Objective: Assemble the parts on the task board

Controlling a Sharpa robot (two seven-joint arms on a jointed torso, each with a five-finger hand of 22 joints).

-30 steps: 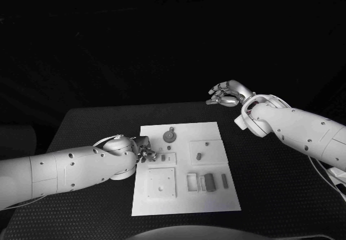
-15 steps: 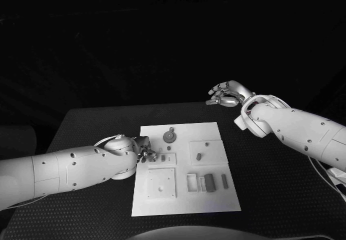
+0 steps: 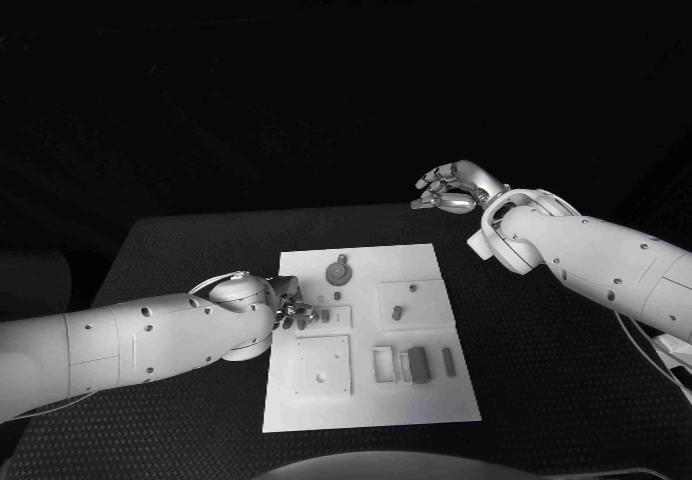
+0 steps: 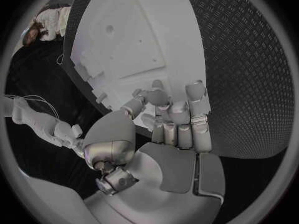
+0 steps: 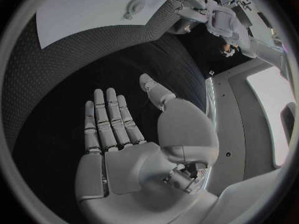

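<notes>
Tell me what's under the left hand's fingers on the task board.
The left hand hangs over the task board's left edge, beside a small slotted part. Its fingers cover the spot beneath, so whether they pinch a piece cannot be told.

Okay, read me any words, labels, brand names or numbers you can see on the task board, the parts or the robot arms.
None: no readable text.
Task board: plain white, with recesses and holes, no lettering.
Parts, such as the round one: no marks that can be made out.
Left robot hand and right robot hand: no label or brand to be seen.
</notes>
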